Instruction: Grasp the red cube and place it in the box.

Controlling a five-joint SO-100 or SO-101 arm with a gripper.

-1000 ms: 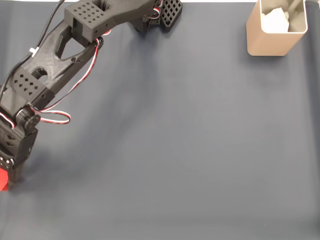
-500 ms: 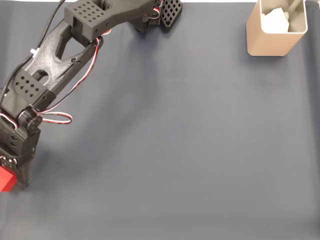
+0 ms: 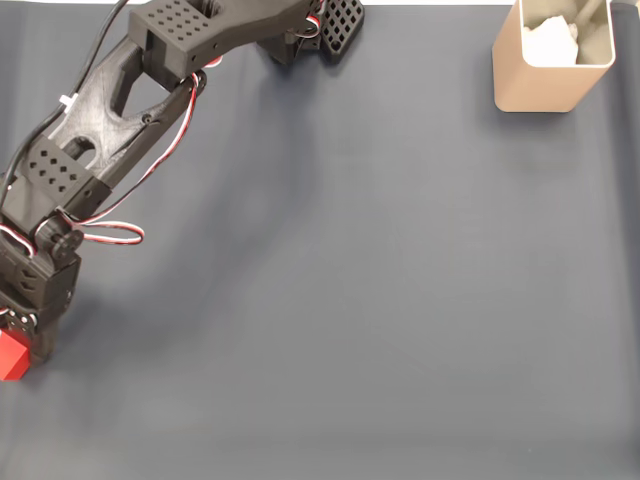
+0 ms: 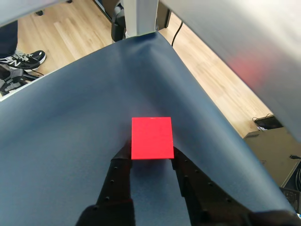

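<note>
On the dark surface (image 3: 400, 300), the pincer (image 4: 151, 157) pinches the red cube (image 4: 151, 138); carrying to the box (image 3: 545, 80) remains.

In the fixed view, the red cube (image 3: 12, 356) is cut off by the left edge and partly covered by the claw (image 3: 22, 350), whose fingertips cannot be resolved. The box (image 3: 553, 57) is cropped at the top edge; its pale contents are unidentifiable.

Dark grey table cover (image 3: 400, 280); light wood floor (image 4: 70, 37) beyond.
</note>
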